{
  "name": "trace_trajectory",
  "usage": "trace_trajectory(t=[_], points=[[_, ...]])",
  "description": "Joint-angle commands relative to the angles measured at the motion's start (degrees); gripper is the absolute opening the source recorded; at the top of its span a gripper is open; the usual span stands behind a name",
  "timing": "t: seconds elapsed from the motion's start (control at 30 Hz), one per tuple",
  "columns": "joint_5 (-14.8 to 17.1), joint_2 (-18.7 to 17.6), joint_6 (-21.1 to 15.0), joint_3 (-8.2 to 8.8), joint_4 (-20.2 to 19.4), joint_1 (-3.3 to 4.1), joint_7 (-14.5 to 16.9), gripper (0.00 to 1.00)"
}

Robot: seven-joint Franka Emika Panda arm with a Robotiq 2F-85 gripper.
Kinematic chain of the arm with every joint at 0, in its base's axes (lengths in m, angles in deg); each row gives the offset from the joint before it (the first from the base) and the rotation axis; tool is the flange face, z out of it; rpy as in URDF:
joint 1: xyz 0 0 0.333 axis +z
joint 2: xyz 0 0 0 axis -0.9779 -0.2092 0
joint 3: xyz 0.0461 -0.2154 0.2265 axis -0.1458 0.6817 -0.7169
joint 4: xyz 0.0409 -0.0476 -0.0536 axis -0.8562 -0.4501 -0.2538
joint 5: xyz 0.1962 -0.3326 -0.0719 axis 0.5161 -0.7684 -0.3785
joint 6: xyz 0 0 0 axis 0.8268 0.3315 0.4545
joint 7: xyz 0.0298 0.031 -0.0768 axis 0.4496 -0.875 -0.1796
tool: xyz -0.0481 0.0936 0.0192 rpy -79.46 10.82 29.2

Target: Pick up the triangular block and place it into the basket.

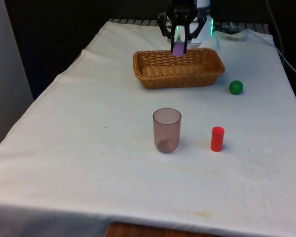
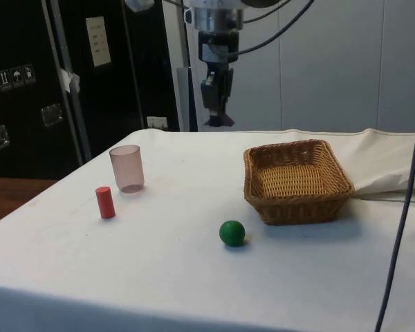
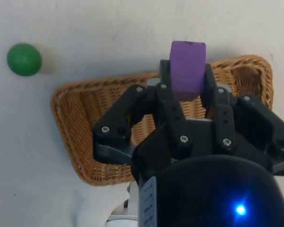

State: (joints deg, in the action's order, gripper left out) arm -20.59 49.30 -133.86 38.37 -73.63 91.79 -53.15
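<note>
Fingers of the black gripper [image 1: 179, 45] clamp a purple block [image 3: 187, 70], held in the air above the wicker basket's [image 1: 153, 77] near rim. Taking the tinted plastic cup [image 1: 166, 130] as dial centre in the front view, the basket lies at 12 o'clock, a green ball [image 1: 236, 87] at 2, a red cylinder [image 1: 217, 138] at 3.
</note>
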Motion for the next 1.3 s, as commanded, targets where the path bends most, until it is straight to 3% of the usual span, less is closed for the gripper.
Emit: trace_trajectory(t=[0.0, 0.03, 0.27, 0.3, 0.37, 0.47, 0.53, 0.57, 0.6, 0.83, 0.87, 0.9, 0.93, 1.13, 1.17, 1.2, 1.27], points=[[-1.2, 0.7, -0.3, 0.00, -0.8, -0.23, -0.6, 0.34], [-0.2, 0.4, 0.0, 0.00, -0.5, 0.00, 0.0, 0.34], [-2.3, 4.1, -0.3, 0.06, -4.5, -0.46, 0.0, 0.34], [-1.4, 3.8, 0.0, 0.11, -4.2, -0.11, 0.4, 0.34], [-2.6, 5.3, -0.2, 0.06, -5.9, -0.57, 0.3, 0.34], [-3.1, 6.6, -0.2, 0.11, -7.2, -0.63, 0.5, 0.34], [-3.4, 7.4, -0.2, 0.17, -8.0, -0.63, 0.5, 0.34], [-2.4, 6.8, 0.0, 0.29, -7.4, -0.29, 0.8, 0.34], [-3.5, 7.8, -0.2, 0.17, -8.5, -0.69, 0.6, 0.34], [-4.5, 11.1, -0.5, 0.46, -12.5, -0.92, 1.5, 0.34], [-3.5, 10.6, -0.1, 0.63, -12.0, -0.34, 1.8, 0.34], [-4.6, 11.4, -0.5, 0.52, -12.9, -0.92, 1.6, 0.34], [-4.6, 11.4, -0.5, 0.52, -12.9, -0.92, 1.6, 0.34], [-5.1, 13.0, -1.4, 1.43, -16.2, -0.97, 3.0, 0.34], [-4.3, 12.8, -0.5, 1.55, -15.6, -0.46, 3.2, 0.34], [-5.2, 13.1, -2.1, 1.83, -17.1, -0.92, 3.6, 0.34], [-5.2, 12.9, -2.8, 2.23, -17.9, -0.92, 4.2, 0.34]])
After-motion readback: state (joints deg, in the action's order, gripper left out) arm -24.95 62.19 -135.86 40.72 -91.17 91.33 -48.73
